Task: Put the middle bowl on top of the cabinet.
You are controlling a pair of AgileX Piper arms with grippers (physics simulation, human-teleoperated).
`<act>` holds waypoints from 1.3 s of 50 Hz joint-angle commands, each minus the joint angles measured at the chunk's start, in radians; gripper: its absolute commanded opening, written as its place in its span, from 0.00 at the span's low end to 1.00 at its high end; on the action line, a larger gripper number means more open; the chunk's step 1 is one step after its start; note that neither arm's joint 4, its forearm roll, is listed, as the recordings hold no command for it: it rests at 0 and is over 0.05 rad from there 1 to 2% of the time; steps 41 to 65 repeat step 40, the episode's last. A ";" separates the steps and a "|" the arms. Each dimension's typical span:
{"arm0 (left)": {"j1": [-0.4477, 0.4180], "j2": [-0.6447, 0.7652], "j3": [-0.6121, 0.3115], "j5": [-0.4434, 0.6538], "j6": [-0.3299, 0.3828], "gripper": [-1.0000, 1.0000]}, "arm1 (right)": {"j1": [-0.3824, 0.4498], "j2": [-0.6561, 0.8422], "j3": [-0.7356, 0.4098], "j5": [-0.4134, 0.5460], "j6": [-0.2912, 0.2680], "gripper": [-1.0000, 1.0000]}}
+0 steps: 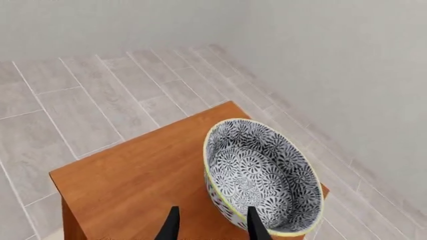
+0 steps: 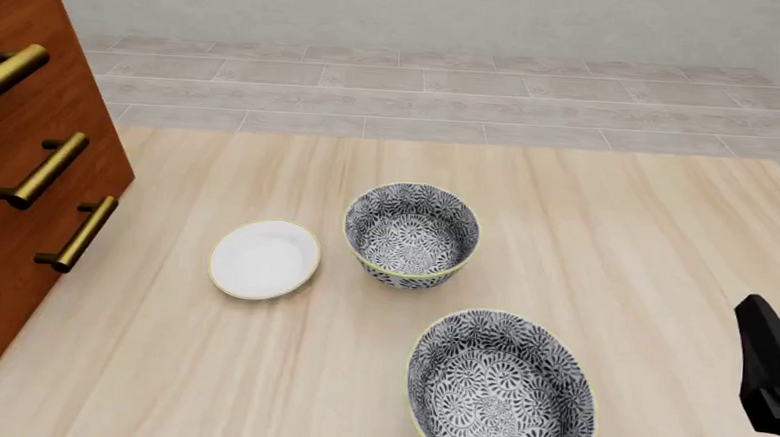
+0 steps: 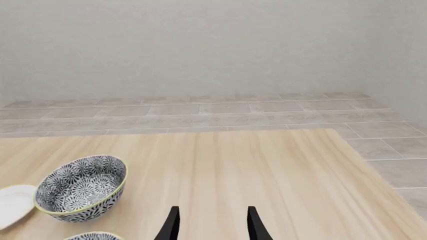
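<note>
1. Left wrist view: the left gripper (image 1: 213, 227) has its two dark fingertips spread apart. They straddle the near wall of the middle bowl (image 1: 261, 175), one tip outside and one over the patterned inside, and neither is seen squeezing it. The bowl stands upright on the flat top of the cabinet (image 1: 133, 180), close against one edge of that top. The rest of the wooden surface beside it is bare, and the tiled floor (image 1: 80, 100) lies far below on all sides. Nothing lies inside the bowl.

2. Front view: the cabinet (image 2: 30, 210) fills the left edge, its top out of frame and its brass handles (image 2: 48, 171) facing the table (image 2: 630, 231). A white plate (image 2: 265, 259) lies near its base. Just beside the plate is a deep patterned bowl (image 2: 412, 235), and a larger patterned bowl (image 2: 501, 393) sits at the near edge. All three hold nothing. The right half of the table is open, with only the right arm (image 2: 772, 379) at the frame's edge.

3. Right wrist view: the right gripper (image 3: 213, 227) is spread wide over bare tabletop, with nothing between its tips. The deep bowl (image 3: 81, 187) and a sliver of the plate (image 3: 13, 200) lie off to one side.
</note>
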 commanded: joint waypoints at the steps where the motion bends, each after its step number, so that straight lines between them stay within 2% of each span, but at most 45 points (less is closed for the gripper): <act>1: -0.011 -0.036 0.005 0.009 -0.016 1.00 | -0.001 0.002 -0.001 -0.002 -0.001 1.00; 40: -0.081 -0.187 0.008 0.073 -0.040 1.00 | -0.003 -0.005 -0.006 0.004 0.000 1.00; 65: -0.081 -0.187 0.008 0.073 -0.040 1.00 | -0.003 -0.005 -0.006 0.004 0.000 1.00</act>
